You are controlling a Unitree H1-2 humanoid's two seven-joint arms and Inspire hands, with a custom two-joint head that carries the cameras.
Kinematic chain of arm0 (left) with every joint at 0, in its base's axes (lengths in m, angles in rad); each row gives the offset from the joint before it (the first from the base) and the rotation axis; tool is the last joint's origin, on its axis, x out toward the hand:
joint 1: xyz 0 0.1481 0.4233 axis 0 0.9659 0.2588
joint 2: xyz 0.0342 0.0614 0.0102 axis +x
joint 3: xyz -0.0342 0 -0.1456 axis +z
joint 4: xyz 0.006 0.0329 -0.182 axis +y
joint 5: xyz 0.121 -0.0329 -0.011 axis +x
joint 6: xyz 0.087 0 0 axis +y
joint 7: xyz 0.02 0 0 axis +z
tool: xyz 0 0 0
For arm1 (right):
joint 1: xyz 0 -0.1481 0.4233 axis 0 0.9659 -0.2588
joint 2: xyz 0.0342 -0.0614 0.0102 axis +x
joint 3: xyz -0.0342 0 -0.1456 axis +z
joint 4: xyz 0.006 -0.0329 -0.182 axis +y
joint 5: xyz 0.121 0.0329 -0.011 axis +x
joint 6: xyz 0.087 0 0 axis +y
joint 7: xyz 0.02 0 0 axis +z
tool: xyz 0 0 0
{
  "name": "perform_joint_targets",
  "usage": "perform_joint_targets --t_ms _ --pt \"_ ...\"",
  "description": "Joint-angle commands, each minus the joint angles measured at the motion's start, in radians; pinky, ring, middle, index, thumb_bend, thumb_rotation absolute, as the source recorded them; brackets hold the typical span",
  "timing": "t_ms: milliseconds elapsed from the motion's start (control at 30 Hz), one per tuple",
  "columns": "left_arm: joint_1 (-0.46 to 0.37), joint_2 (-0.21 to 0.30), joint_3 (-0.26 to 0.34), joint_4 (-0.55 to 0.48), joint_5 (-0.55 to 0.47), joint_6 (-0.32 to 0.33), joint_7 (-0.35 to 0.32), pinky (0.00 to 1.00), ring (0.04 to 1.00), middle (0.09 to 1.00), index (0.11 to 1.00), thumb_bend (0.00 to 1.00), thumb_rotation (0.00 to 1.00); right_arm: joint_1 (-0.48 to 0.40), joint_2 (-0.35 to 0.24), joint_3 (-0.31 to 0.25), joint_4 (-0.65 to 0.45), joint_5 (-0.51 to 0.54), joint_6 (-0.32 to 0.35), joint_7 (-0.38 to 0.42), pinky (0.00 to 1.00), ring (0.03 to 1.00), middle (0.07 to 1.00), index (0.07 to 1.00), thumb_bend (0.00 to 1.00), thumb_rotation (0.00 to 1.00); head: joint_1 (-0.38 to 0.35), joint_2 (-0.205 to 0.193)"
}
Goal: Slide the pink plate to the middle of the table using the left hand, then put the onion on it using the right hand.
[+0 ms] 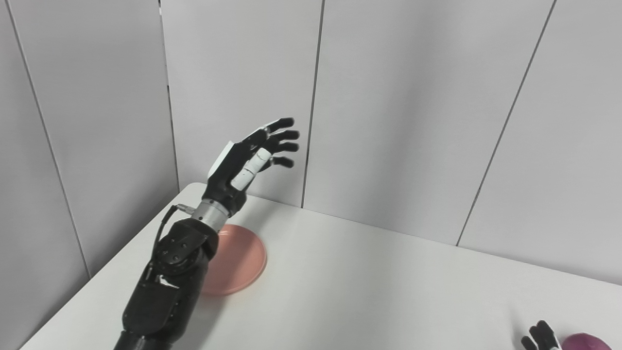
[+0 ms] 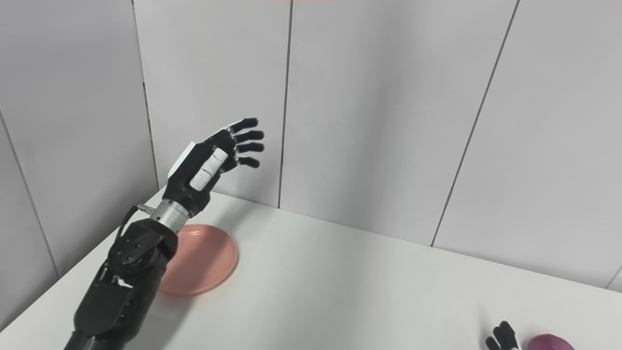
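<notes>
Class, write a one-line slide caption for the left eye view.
Left hand raised open above the pink plate; onion waits by the right hand.

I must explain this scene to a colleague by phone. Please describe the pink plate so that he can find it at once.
Start from the white table and go to its far left corner, by the grey wall panels. There the pink plate lies flat, partly hidden behind the raised left arm, below the left hand. It is the only round, pink, shallow thing; the purple onion sits far off at the near right edge.

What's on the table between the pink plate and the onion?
Nothing: bare white table runs from the pink plate at the left to the onion at the bottom right corner. Only the right hand's fingertips sit beside the onion. Both eye views show it.
</notes>
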Motion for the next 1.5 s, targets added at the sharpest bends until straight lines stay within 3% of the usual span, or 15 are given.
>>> perform_joint_targets --t_ms 0,167,600,1200,1467 --pt "-0.099 0.043 0.023 0.017 0.001 -0.056 -0.014 0.64 0.761 0.788 0.776 0.96 0.75 0.082 0.03 0.005 0.156 0.019 -0.048 0.025 1.0 1.0 1.0 1.0 0.77 1.0 0.002 0.0" --pt "-0.125 0.095 0.047 0.141 -0.002 -0.116 -0.048 0.62 0.745 0.781 0.792 0.94 0.75 0.084 0.03 0.002 0.153 0.016 -0.048 0.029 1.0 1.0 1.0 1.0 0.77 1.0 0.002 0.005" --pt "-0.123 0.165 0.093 0.378 0.059 -0.201 -0.008 0.65 0.771 0.819 0.817 0.92 0.76 0.095 0.022 0.0 0.13 0.011 -0.03 0.028 1.0 1.0 1.0 1.0 0.79 1.0 0.009 0.02" --pt "-0.161 0.205 0.127 0.649 0.056 -0.282 0.011 0.73 0.788 0.816 0.843 0.84 0.76 0.101 0.017 0.001 0.116 0.007 -0.015 0.028 1.0 1.0 1.0 1.0 0.81 1.0 0.007 0.034" --pt "-0.15 0.191 0.133 0.754 0.03 -0.326 -0.013 0.69 0.782 0.814 0.833 0.83 0.74 0.104 0.017 -0.001 0.106 0.007 -0.01 0.025 1.0 1.0 0.991 1.0 0.83 1.0 0.003 0.044"
